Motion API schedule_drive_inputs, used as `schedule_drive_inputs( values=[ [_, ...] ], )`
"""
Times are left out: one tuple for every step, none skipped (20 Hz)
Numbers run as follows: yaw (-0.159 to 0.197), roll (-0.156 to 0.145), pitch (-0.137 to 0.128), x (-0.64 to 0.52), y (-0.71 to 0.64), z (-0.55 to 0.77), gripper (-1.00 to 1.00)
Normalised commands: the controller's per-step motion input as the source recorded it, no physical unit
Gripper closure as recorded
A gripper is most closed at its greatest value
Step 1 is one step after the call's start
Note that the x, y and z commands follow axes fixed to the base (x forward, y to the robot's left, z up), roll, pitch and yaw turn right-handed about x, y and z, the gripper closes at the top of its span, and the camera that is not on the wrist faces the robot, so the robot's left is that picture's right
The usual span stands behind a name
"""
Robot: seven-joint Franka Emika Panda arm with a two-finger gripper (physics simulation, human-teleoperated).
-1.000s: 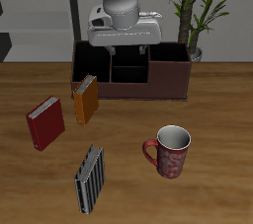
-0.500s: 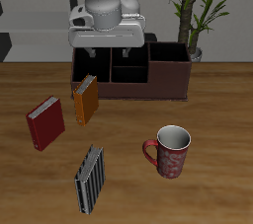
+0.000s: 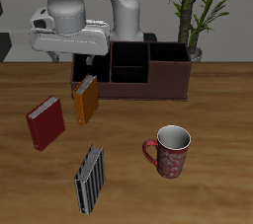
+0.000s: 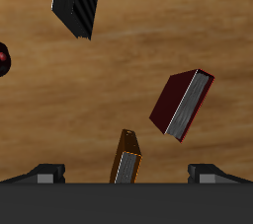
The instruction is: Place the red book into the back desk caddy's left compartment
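Gripper spread wide, empty, above orange-brown book; approach step; next, descend onto red book.

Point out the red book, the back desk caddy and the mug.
red book (image 3: 44, 122), exterior view, middle of its cover.
back desk caddy (image 3: 158, 88), exterior view, front wall.
mug (image 3: 173, 155), exterior view, its outer side.
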Motion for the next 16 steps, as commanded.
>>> schedule_drive_inputs(
  values=[
    [-0.098, -0.149, 0.005, 0.22, -1.00, -0.18, -1.00],
    [-0.044, -0.043, -0.029, 0.20, -0.65, -0.12, -1.00],
    [0.085, -0.043, -0.022, 0.24, -0.64, -0.21, -1.00],
    [-0.140, -0.138, 0.055, 0.22, -0.78, -0.21, -1.00],
    [0.039, 0.000, -0.051, 0.09, -0.29, -0.09, -1.00],
    [0.042, -0.034, -0.007, 0.17, -0.50, -0.21, -1.00],
    [-0.093, -0.055, 0.031, 0.13, -0.50, -0.23, -1.00],
    [0.000, 0.000, 0.000, -0.05, 0.12, 0.01, -1.00],
    [0.031, 0.015, -0.052, 0.14, -0.42, -0.21, -1.00],
    [-0.040, -0.064, -0.014, 0.13, -0.43, -0.17, -1.00],
    [-0.068, -0.021, 0.004, 0.07, -0.17, -0.20, -1.00],
    [-0.017, -0.001, -0.044, 0.12, -0.24, -0.18, -1.00],
    [-0.061, -0.055, -0.026, 0.13, -0.21, -0.27, -1.00],
    [-0.027, 0.009, 0.027, 0.09, -0.08, -0.33, -1.00],
    [-0.005, 0.006, -0.027, 0.08, -0.11, -0.35, -1.00],
    [-0.020, 0.003, -0.055, 0.06, 0.00, -0.40, -1.00]
  ],
)
